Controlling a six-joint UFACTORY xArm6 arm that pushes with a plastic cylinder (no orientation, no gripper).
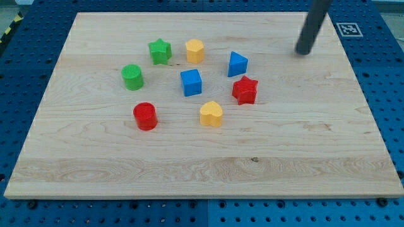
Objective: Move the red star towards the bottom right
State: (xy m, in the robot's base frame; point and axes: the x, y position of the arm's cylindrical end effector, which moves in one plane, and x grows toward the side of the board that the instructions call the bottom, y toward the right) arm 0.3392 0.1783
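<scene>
The bare wooden board (208, 170) is stretching across the view's bottom, nearest the camera, sitting on a blue pegboard table (25, 57). The red star (245, 90) is lying a little right of the board's middle, touching no other block. Just above it the blue triangle block (237, 64) is sitting, and to its lower left the yellow heart (211, 114) is resting nearby. The blue cube (190, 82) is standing to the star's left. Farther off, the yellow hexagon block (194, 50) and the green star (160, 51) are sitting toward the view's top, with the green cylinder (132, 77) and the red cylinder (145, 116) lying at the left. My tip (305, 52) is hanging well apart from the red star, up and to the right, touching and holding nothing.
</scene>
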